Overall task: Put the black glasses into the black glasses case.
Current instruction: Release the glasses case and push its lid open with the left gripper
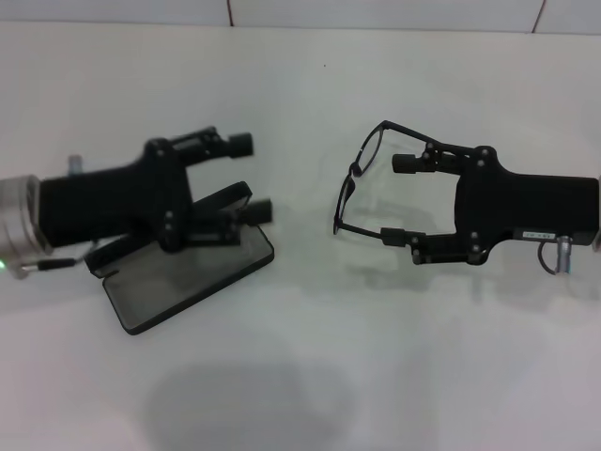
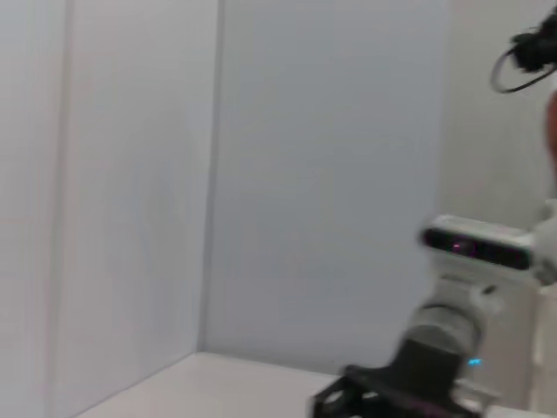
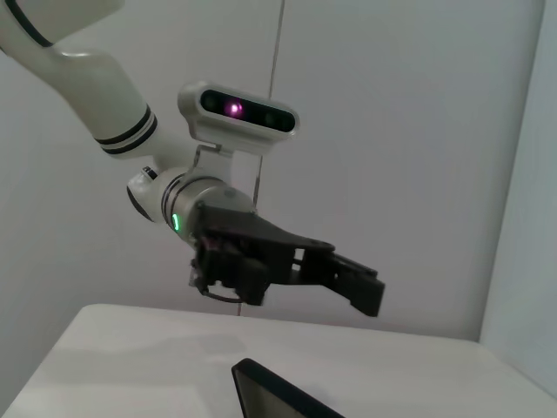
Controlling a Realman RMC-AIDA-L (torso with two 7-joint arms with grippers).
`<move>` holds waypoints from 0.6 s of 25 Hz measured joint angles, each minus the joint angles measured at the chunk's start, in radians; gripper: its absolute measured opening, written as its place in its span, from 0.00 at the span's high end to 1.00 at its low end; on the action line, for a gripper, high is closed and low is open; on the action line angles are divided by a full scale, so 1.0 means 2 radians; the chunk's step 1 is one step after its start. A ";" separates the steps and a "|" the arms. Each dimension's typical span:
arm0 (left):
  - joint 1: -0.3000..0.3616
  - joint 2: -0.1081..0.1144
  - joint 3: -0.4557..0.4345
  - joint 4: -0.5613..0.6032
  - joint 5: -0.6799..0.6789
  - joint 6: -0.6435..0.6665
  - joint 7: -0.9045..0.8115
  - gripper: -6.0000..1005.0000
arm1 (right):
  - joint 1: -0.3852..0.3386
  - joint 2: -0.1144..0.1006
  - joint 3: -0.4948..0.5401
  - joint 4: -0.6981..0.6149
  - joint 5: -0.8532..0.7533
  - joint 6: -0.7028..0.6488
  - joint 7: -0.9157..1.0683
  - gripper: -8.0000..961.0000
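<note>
Right gripper [image 1: 399, 199] is open, with the thin black-framed glasses [image 1: 362, 178] hanging on its fingers, while the spread-open left gripper [image 1: 252, 177] hovers over the open matte black hard case [image 1: 192, 272] on the white table [image 1: 394, 357].

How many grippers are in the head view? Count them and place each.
2. The left gripper is open above the open black glasses case on the left. The right gripper is on the right, with the black glasses at its fingertips.

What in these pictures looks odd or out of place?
Nothing looks damaged. The black glasses are off the table, held on the wide jaws of the right gripper, temples unfolded. The black glasses case lies open under the left gripper, whose jaws are open.
</note>
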 joint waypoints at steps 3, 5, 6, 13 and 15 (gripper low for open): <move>-0.019 0.000 0.009 -0.060 -0.002 -0.007 -0.070 0.16 | -0.001 0.000 0.000 0.000 0.001 -0.001 0.000 0.17; -0.029 -0.004 0.020 -0.094 0.003 -0.017 -0.101 0.17 | -0.001 0.000 0.000 0.000 0.000 -0.001 0.000 0.17; -0.036 -0.009 0.026 -0.118 0.011 -0.029 -0.119 0.17 | -0.001 0.000 0.000 0.000 0.000 -0.001 0.000 0.17; -0.051 -0.056 0.028 -0.239 0.052 -0.077 -0.137 0.18 | -0.001 0.001 -0.003 0.002 -0.001 -0.001 0.000 0.17; -0.051 -0.056 0.028 -0.241 0.063 -0.077 -0.137 0.19 | -0.001 0.001 -0.003 0.001 -0.001 -0.001 0.000 0.17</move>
